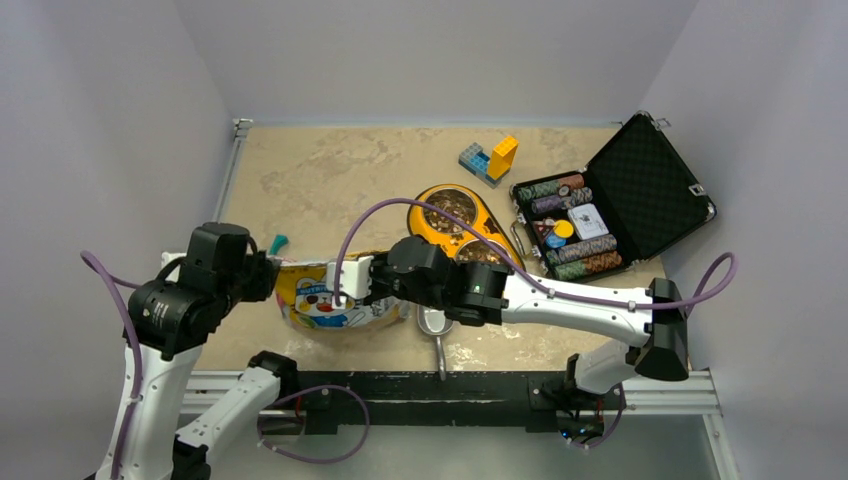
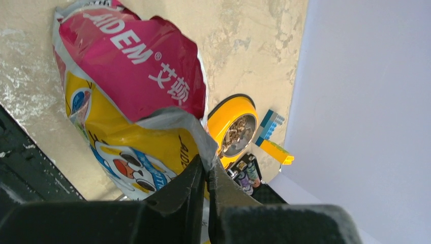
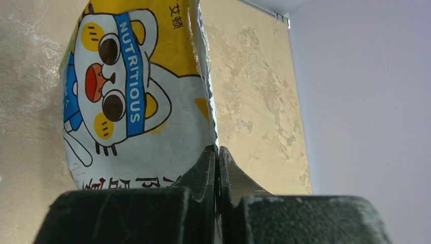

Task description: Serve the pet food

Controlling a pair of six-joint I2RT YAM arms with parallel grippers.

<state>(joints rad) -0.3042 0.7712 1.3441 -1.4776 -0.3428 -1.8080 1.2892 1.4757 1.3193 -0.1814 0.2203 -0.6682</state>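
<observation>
Both jaws are pressed shut on thin edges of the bag [image 1: 325,300], which lies near the front between the left gripper [image 2: 207,163] and the right gripper [image 3: 217,151]. If they pull, the glossy film may slip or tear — and spill. The left wrist view shows pet food [image 2: 239,136] in the yellow bowl [image 2: 223,114] behind; the right wrist view does not.

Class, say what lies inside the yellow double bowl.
Brown kibble fills the far well of the bowl. The near well shows some too, but the right arm covers part of it.
</observation>
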